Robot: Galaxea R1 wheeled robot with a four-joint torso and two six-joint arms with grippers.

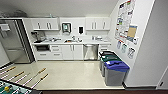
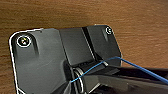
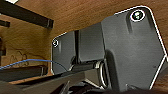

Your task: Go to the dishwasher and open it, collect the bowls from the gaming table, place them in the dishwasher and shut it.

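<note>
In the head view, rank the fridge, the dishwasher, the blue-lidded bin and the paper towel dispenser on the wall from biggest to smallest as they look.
1. Fridge
2. Blue-lidded bin, though it stands nearest the camera, which enlarges it
3. Dishwasher
4. Paper towel dispenser

wood-grain surface (image 3: 75, 15) behind; dark bar (image 3: 25, 15) across it; blue cable (image 3: 30, 60).
</note>
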